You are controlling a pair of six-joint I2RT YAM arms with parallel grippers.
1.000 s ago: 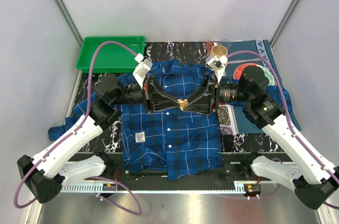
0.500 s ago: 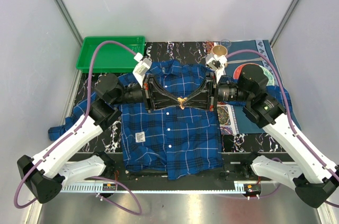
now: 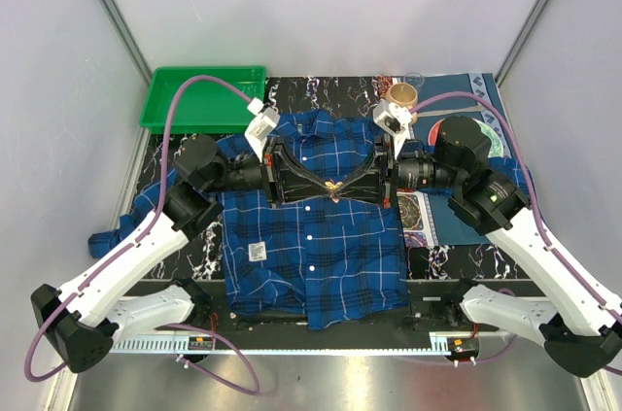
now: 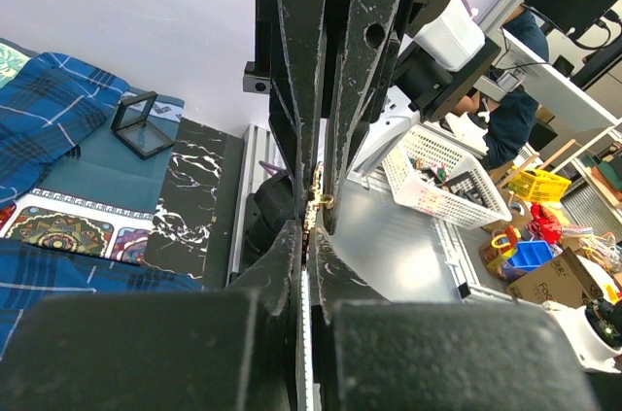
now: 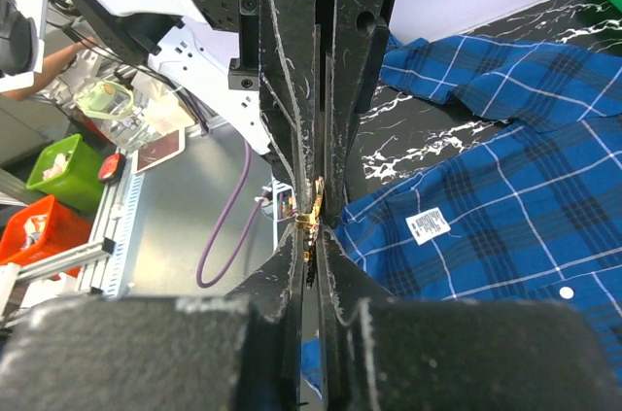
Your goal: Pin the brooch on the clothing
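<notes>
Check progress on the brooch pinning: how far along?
Done: shirt is spread flat and the brooch is picked up. In hand: left tool and right tool meet tip to tip, both shut on the brooch over the chest. Left: getting the pin through the fabric; no view shows it attached.

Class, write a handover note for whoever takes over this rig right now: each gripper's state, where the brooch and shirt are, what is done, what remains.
Left gripper: shut on the brooch.
Right gripper: shut on the same brooch, opposite side.
Shirt: spread flat, front up; brooch held over its chest.
Done: brooch grasped and positioned over the shirt.
Left: pin it on; cloth contact cannot be judged.
</notes>
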